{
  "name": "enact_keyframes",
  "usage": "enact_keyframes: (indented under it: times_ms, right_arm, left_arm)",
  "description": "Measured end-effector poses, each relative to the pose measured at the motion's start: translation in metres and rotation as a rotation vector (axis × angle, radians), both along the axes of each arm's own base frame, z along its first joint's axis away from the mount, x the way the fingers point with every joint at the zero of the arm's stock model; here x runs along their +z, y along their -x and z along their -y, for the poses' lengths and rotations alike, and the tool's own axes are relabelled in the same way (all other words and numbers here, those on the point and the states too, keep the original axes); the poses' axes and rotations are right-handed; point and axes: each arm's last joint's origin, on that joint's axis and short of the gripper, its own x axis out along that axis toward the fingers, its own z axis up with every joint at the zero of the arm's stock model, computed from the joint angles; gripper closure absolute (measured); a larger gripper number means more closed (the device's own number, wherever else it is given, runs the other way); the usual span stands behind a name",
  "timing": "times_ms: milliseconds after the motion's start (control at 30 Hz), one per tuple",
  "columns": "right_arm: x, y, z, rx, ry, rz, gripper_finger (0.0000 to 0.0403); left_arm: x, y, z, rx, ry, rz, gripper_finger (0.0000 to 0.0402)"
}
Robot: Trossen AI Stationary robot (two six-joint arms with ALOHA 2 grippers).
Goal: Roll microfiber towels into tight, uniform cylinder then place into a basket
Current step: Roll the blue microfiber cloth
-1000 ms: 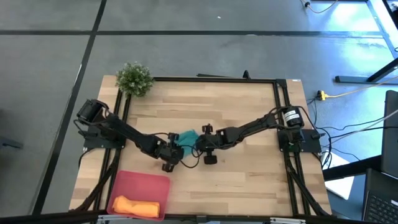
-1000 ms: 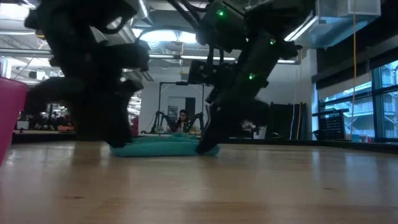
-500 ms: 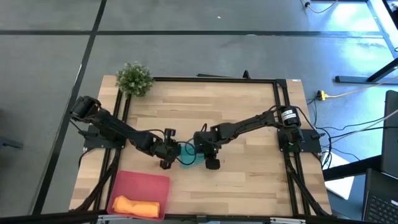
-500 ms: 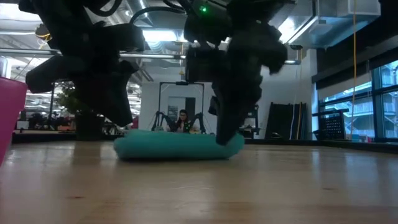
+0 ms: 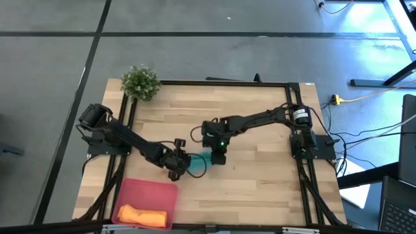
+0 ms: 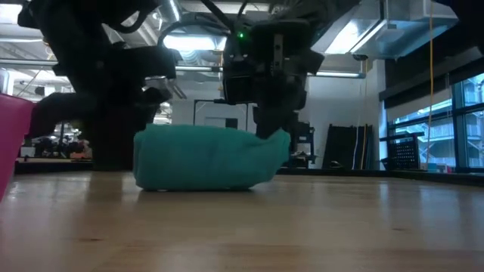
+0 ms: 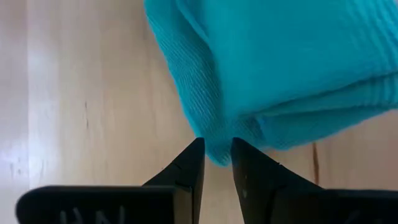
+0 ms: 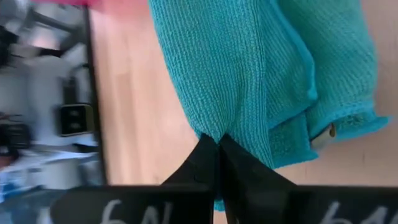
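Note:
The teal towel lies at mid-table as a thick bundle, its underside on the wood. My left gripper is at its left end and my right gripper at its right end, the left partly open and the right shut on the cloth. An orange towel, rolled up, lies in the pink basket at the near left. My left gripper has a corner fold of the teal towel between its two fingertips, coming slanting down from the table's left. The bundle's underside stays on the table. My right gripper pinches a pucker of cloth at the bundle's right end between its shut fingertips, slanting down from the right. That end is raised a little, while the bundle's underside lies on the table.
A small potted plant stands at the far left corner. The basket's wall rises at the near left of the low view. Bare wood stretches toward the near and right edges. A black frame borders the table.
The teal towel has gone from a low flat strip to a tall thick bundle and has shifted toward the near edge. My right gripper has risen, rolled its wrist and drawn the towel's right end up. My left gripper has stayed at the left end.

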Motion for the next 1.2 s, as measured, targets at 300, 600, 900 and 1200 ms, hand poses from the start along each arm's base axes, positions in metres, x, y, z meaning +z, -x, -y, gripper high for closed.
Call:
enact_keyframes:
  times_ms: [300, 600, 900, 1200]
  right_arm:
    - [0.004, 0.001, 0.017, 0.026, -0.155, 0.019, 0.0397]
    - [-0.003, 0.004, 0.004, 0.049, -0.067, 0.011, 0.0397]
    - [-0.003, 0.004, 0.004, 0.043, -0.044, 0.016, 0.0397]
    - [-0.002, 0.003, 0.004, 0.02, -0.052, 0.013, 0.0397]
  left_arm:
    - [-0.013, -0.004, 0.006, -0.027, 0.003, -0.014, 0.0332]
    - [-0.004, 0.003, -0.001, 0.014, -0.128, -0.012, 0.0332]
    - [0.023, 0.002, -0.001, 0.009, -0.108, 0.129, 0.0332]
    - [0.0, -0.014, 0.011, -0.136, 0.036, 0.109, 0.0332]
